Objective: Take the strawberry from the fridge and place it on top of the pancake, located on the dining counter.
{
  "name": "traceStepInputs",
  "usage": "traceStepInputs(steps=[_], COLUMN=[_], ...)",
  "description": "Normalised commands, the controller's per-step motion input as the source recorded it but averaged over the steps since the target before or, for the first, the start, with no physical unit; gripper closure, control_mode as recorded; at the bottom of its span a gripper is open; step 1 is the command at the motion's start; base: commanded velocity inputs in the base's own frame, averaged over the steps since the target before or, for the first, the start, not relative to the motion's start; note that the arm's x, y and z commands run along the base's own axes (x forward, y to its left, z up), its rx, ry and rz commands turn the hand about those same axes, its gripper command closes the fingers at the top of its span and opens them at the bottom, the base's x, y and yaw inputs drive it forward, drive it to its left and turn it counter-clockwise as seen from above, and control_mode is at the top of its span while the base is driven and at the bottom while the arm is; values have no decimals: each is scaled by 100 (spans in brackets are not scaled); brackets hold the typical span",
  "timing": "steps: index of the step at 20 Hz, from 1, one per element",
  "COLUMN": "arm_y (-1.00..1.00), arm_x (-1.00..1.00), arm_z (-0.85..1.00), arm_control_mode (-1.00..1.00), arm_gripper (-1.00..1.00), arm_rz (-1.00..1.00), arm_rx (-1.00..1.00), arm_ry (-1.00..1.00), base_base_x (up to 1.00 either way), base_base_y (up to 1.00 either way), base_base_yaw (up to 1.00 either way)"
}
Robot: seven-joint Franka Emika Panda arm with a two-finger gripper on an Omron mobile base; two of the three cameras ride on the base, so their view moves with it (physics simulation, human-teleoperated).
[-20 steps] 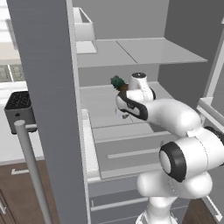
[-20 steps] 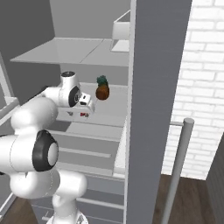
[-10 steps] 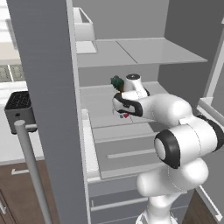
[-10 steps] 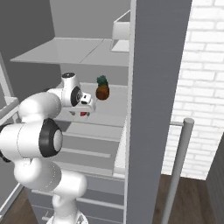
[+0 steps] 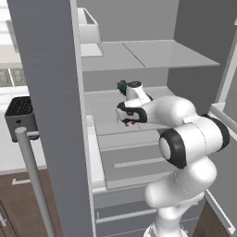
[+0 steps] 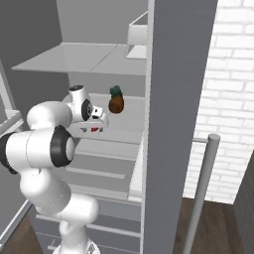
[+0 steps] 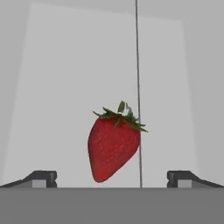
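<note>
Spread claw poised over the strawberry on the fridge shelf, fingers flanking it for grasping.

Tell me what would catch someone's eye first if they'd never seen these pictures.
Probably the strawberry, bright red against the pale grey shelf, lying between the two dark tips of the open pincer in the hand view. Next, the bulky white arm reaching into the open fridge. A small pineapple on the same shelf, just beyond the hand, adds the other spot of colour.
</note>
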Motion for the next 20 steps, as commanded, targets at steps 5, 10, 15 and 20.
traceStepInputs(steps=[5, 10, 15, 20], arm_y=[8, 0, 0, 0], arm_x=[32, 25, 3, -20], arm_z=[-6, -6, -16, -24], arm_control_mode=[-100, -100, -100, -100], arm_gripper=[-100, -100, -100, -100], arm_rz=[0, 0, 0, 0], arm_rx=[-1, 0, 0, 0], arm_ry=[0, 0, 0, 0], base_base_x=[0, 0, 0, 0], base_base_y=[0, 0, 0, 0], base_base_yaw=[0, 0, 0, 0])
